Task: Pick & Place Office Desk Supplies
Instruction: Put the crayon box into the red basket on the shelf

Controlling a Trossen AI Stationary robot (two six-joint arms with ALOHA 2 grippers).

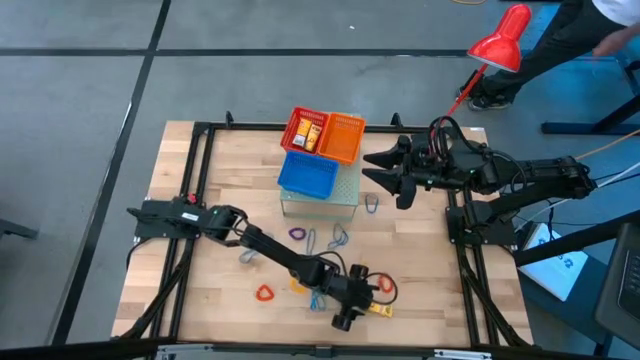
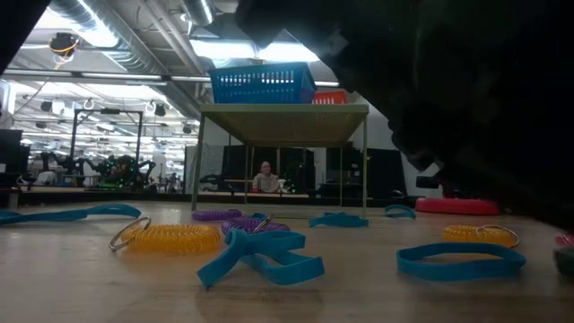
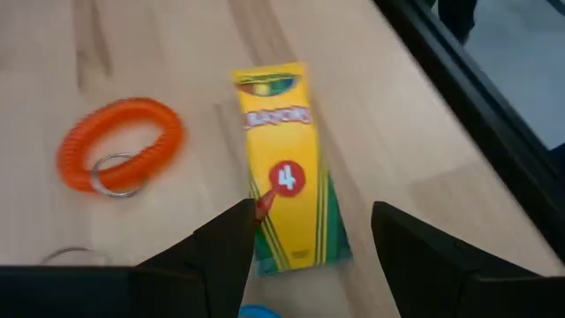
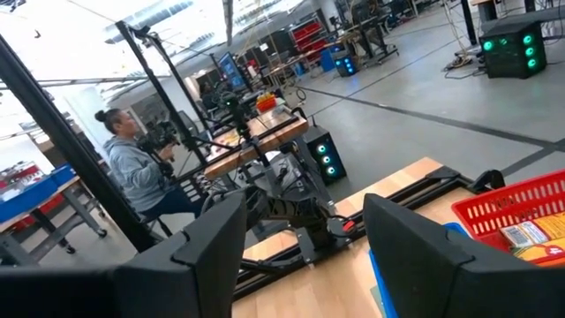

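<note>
The left gripper (image 3: 305,256) hangs low over the table's (image 1: 190,300) front edge, fingers (image 3: 221,252) partly open and holding nothing. A yellow crayon box (image 3: 287,168) lies flat between and just ahead of the fingers, its near end in the gap. An orange coil (image 3: 119,146) rests beside the box, apart from it. The right gripper (image 1: 385,170) waits raised at the table's right side, near the baskets (image 1: 325,135), fingers partly open and empty.

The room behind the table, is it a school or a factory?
Probably a robot lab or workshop: other robot arms on a workbench, a person seated there, and bare ceiling ducts.
</note>
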